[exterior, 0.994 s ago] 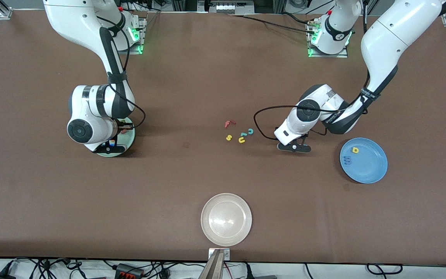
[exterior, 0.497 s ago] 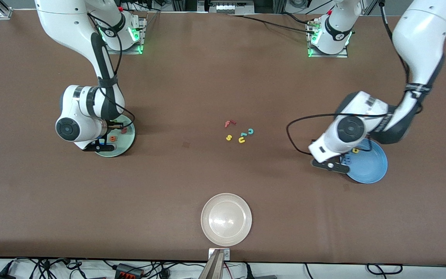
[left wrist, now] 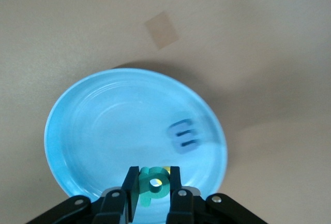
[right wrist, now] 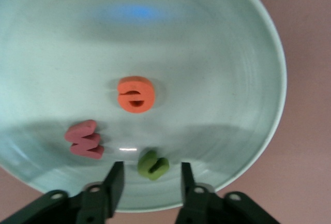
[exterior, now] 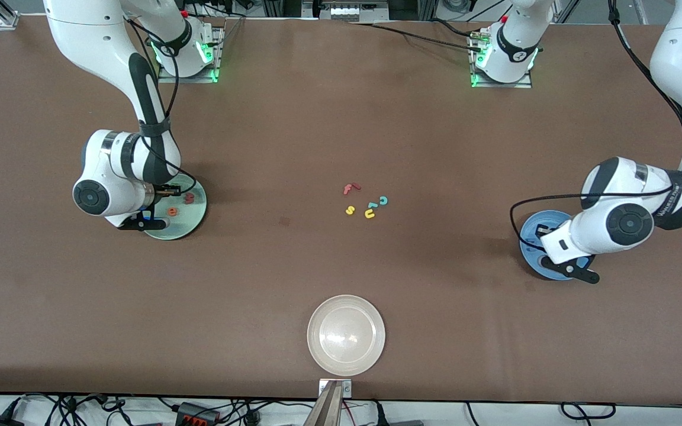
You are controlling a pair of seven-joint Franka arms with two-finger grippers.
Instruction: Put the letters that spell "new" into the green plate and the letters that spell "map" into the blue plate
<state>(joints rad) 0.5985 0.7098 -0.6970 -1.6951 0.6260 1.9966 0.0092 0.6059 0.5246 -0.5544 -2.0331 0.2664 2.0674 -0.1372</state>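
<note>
My right gripper point(right wrist: 151, 168) stands open low over the pale green plate point(right wrist: 222, 38), at the right arm's end of the table. The green "n" point(right wrist: 153, 165) lies on the plate between its fingers, free of both. The orange "e" point(right wrist: 136, 94) and the pinkish-red "w" point(right wrist: 85, 139) lie in the same plate point(exterior: 192, 214). My left gripper point(left wrist: 154, 175) is shut on the teal "p" point(left wrist: 152, 185) and hangs over the blue plate point(left wrist: 103, 120). In that plate lie the blue "m" point(left wrist: 183, 135) and the yellow "a" point(left wrist: 165, 170), which is mostly hidden by the "p".
Several loose letters lie at the table's middle: a red "f" point(exterior: 350, 188), a yellow "s" point(exterior: 350, 209), a yellow "u" point(exterior: 369, 213) and a teal "c" point(exterior: 383, 200). A beige-white plate point(exterior: 346, 335) sits near the front edge.
My left arm has swung from beside the loose letters to over the blue plate, with the "p" in its grip. My right gripper has opened and drifted toward the right arm's end.
</note>
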